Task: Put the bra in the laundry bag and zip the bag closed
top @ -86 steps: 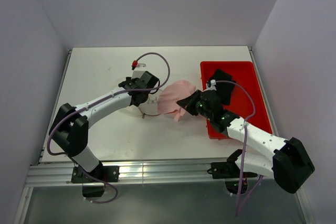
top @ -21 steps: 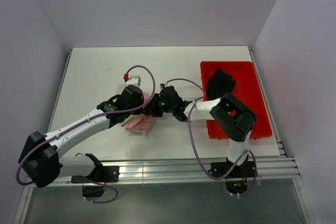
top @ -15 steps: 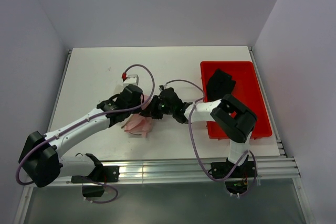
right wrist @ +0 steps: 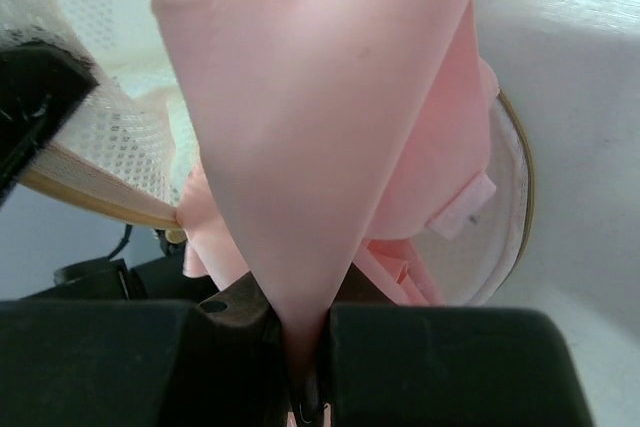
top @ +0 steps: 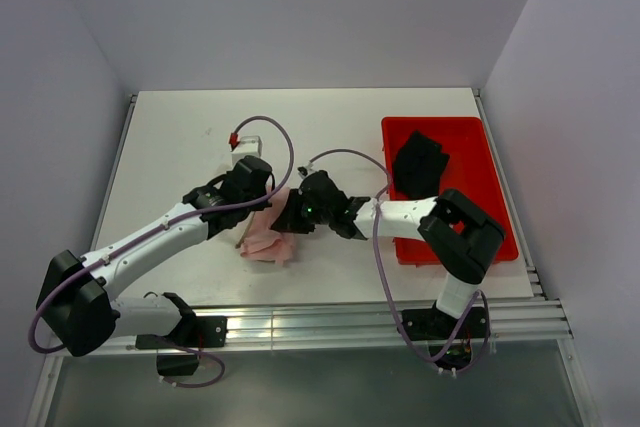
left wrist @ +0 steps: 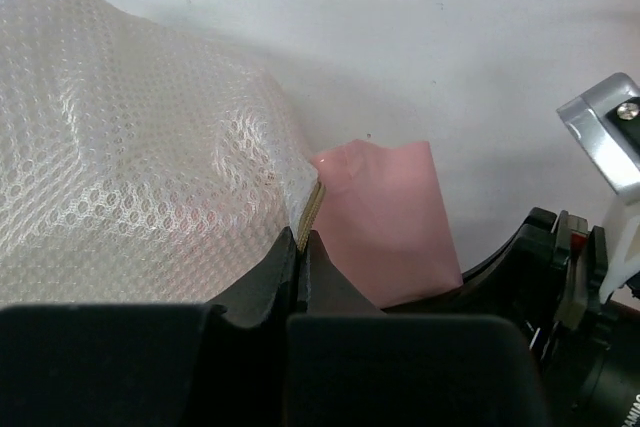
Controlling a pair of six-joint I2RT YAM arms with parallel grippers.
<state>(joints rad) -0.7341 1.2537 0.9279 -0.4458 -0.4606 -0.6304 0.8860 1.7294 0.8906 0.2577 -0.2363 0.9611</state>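
Note:
The pale pink bra (top: 265, 239) lies bunched at the table's middle, partly inside the open white mesh laundry bag (left wrist: 130, 167). My left gripper (top: 262, 199) is shut on the bag's zipper rim (left wrist: 311, 209) and holds the mouth up; the same gripper shows in the left wrist view (left wrist: 302, 247). My right gripper (top: 287, 217) is shut on a fold of the bra (right wrist: 310, 137) right at the bag's opening; in the right wrist view (right wrist: 305, 347) the pink cloth hangs between its jaws, with the bag's rim (right wrist: 520, 187) behind it. The two grippers are nearly touching.
A red plastic bin (top: 470, 162) stands at the right of the table with a black garment (top: 418, 159) in it. A small white and red fitting (top: 243, 140) lies behind my left gripper. Walls close the table on three sides.
The right gripper has carried the bra from beside the red bin leftward to the bag. In the last half second both grippers shifted slightly and the bra bunched lower at the bag mouth.

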